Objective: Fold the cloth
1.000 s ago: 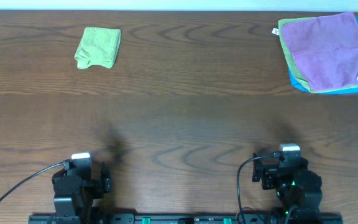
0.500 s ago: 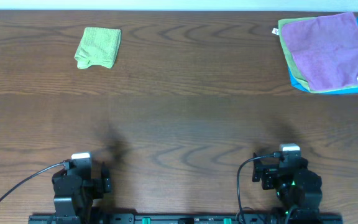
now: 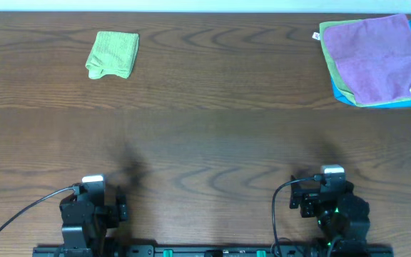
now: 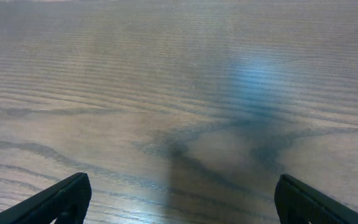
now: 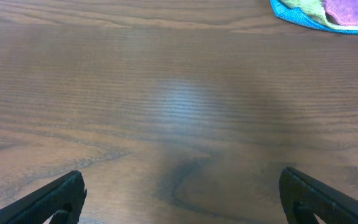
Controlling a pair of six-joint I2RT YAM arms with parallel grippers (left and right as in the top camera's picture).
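The lilac-purple cloth (image 3: 377,53) lies flat at the far right of the table, on top of a stack of a green and a blue cloth, with a small white tag near its lower right corner. Its edge shows at the top right of the right wrist view (image 5: 353,9). My left gripper (image 3: 91,203) rests at the near left edge; in its wrist view (image 4: 179,199) the fingers are wide apart and empty over bare wood. My right gripper (image 3: 330,196) rests at the near right edge; in its wrist view (image 5: 182,199) it is open and empty.
A folded green cloth (image 3: 113,54) lies at the far left. A green cloth (image 3: 328,43) and a blue cloth (image 3: 348,98) lie under the purple one; their edges show in the right wrist view (image 5: 297,12). The table is dark wood (image 3: 212,135).
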